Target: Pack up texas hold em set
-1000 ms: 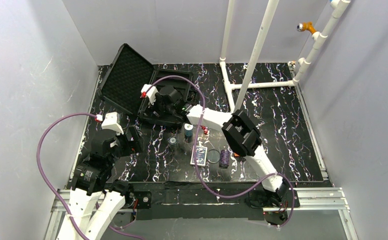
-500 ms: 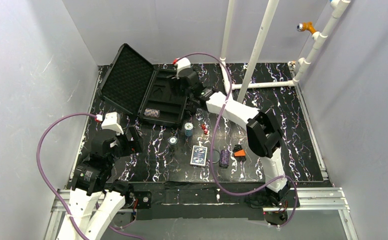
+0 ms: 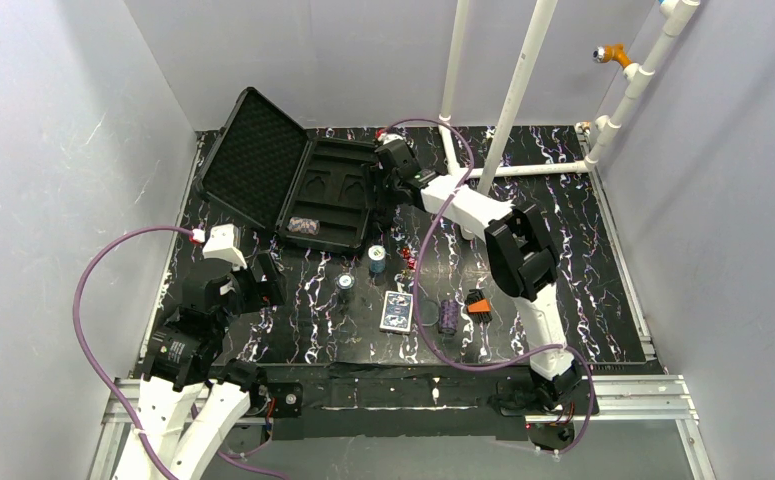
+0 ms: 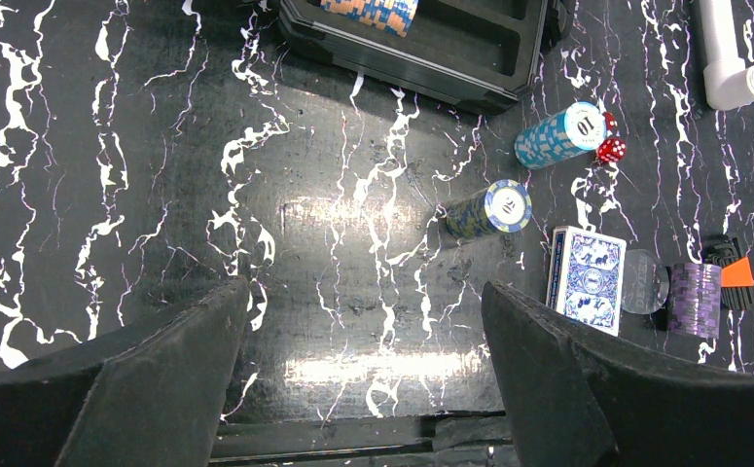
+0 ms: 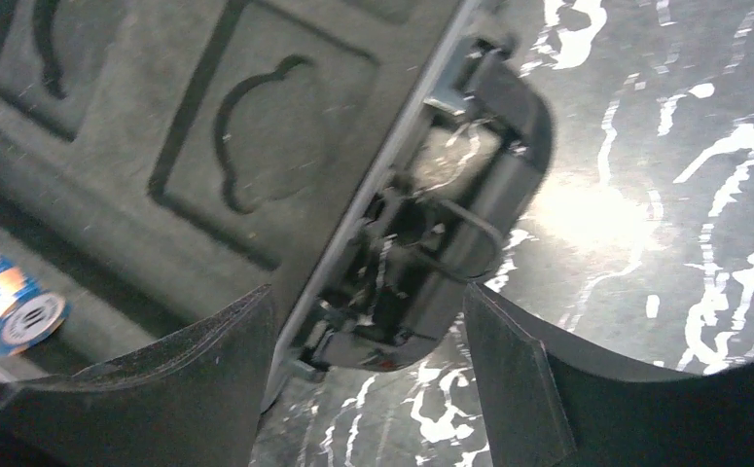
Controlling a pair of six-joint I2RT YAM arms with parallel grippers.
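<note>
The black case [image 3: 331, 192] lies open at the back left, its foam lid [image 3: 253, 155] tilted back. One chip roll [image 3: 304, 224] lies in the moulded tray [image 5: 110, 126]. My right gripper [image 3: 388, 178] hangs open at the case's right rim, its jaws either side of the latch [image 5: 431, 263] and holding nothing. On the table lie a teal roll [image 3: 376, 259], a dark roll [image 3: 345, 285], the blue-backed deck [image 3: 396, 311] and a purple roll [image 3: 448, 315]. The clear round disc [image 4: 645, 282] rests between deck and purple roll. My left gripper [image 3: 263, 280] stands open over bare table.
A small orange-and-black object [image 3: 477, 303] lies right of the purple roll. Red dice [image 3: 408, 258] sit beside the teal roll. White pipes [image 3: 508, 110] rise at the back right behind the right arm. Grey walls enclose the table.
My right arm has swung from over the tray to the case's right rim, its jaws slightly narrower. A chip roll now shows in the tray. The left arm has not moved.
</note>
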